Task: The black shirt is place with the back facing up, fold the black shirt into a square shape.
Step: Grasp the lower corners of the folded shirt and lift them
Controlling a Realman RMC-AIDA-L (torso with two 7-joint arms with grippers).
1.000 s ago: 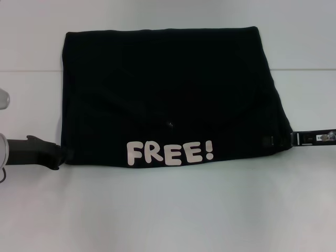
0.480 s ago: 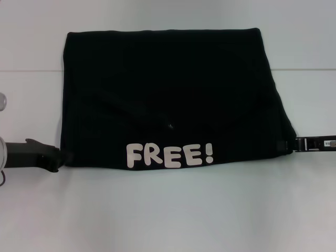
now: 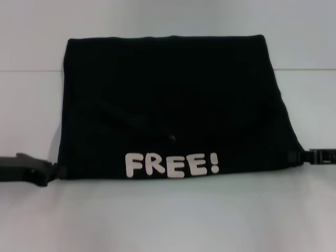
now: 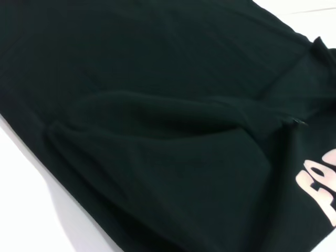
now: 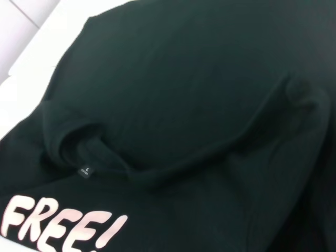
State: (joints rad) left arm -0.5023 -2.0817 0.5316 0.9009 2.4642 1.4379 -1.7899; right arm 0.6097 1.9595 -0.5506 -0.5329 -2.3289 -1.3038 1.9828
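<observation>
The black shirt (image 3: 168, 100) lies folded into a broad rectangle on the white table, with the white letters "FREE!" (image 3: 171, 164) along its near edge. My left gripper (image 3: 53, 171) comes in low from the left and is shut on the shirt's near left corner. At the near right corner my right gripper (image 3: 295, 156) is shut on the fabric. The left wrist view shows the black shirt (image 4: 157, 131) with a soft ridge across it. In the right wrist view the black shirt (image 5: 199, 105) shows its collar fold and the letters.
The white table (image 3: 168, 220) spreads in front of the shirt and to both sides. A pale seam line (image 3: 31, 71) crosses the surface nearer than the shirt's far corners.
Both grippers have moved toward me and outward, and the whole shirt has slid toward me with them. Its lettered edge now lies lower in the head view.
</observation>
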